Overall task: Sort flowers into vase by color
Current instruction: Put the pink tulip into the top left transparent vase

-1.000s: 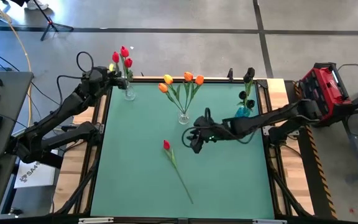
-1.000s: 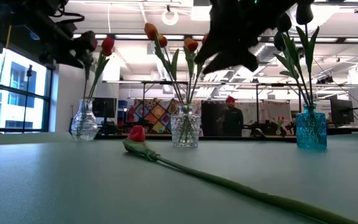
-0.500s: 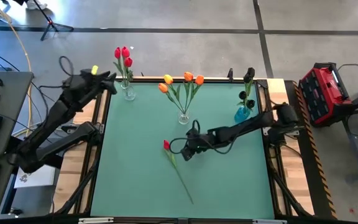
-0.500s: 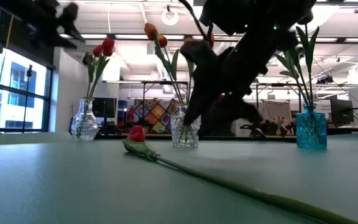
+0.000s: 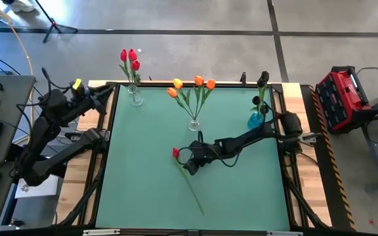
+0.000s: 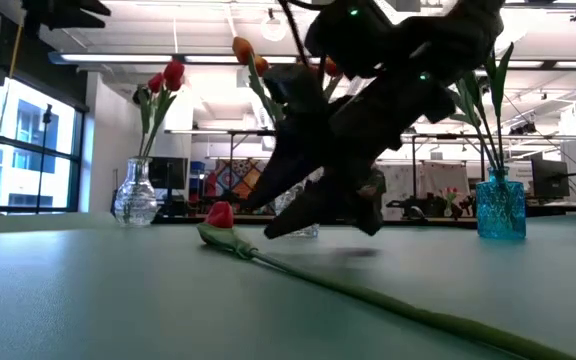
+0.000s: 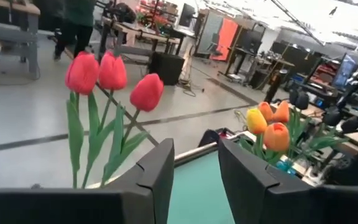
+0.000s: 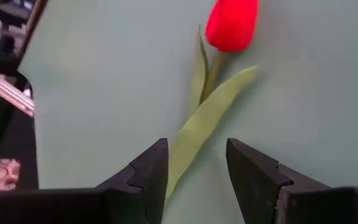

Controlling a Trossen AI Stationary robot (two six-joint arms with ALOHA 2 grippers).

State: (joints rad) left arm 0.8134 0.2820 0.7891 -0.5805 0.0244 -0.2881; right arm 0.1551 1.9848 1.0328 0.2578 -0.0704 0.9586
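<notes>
Loose red tulip (image 5: pixel 176 153) lay flat on the green table (image 5: pixel 241 196), head toward the middle clear vase (image 5: pixel 194 123), stem running away from that vase toward the table's near edge. Right gripper (image 5: pixel 190 164) was low over the tulip, just beside its head on the stem side; fingers (image 8: pixel 148 177) were apart with a leaf and stem between them, nothing clamped, contact with the stem couldn't be told. In the low view the right gripper (image 6: pixel 313 215) hung just above the table behind the tulip (image 6: pixel 220 216). The middle vase held orange tulips (image 5: pixel 199 82). The clear vase at the far left corner (image 5: pixel 136 98) held three red tulips (image 5: pixel 130 58). The blue vase at the far right (image 5: pixel 256 118) held dark tulips (image 5: pixel 262 80). Left gripper (image 5: pixel 96 98) was off the table's left edge, near the red-tulip vase, fingers (image 7: pixel 157 177) apart and holding nothing, red tulips (image 7: pixel 110 71) ahead of it.
</notes>
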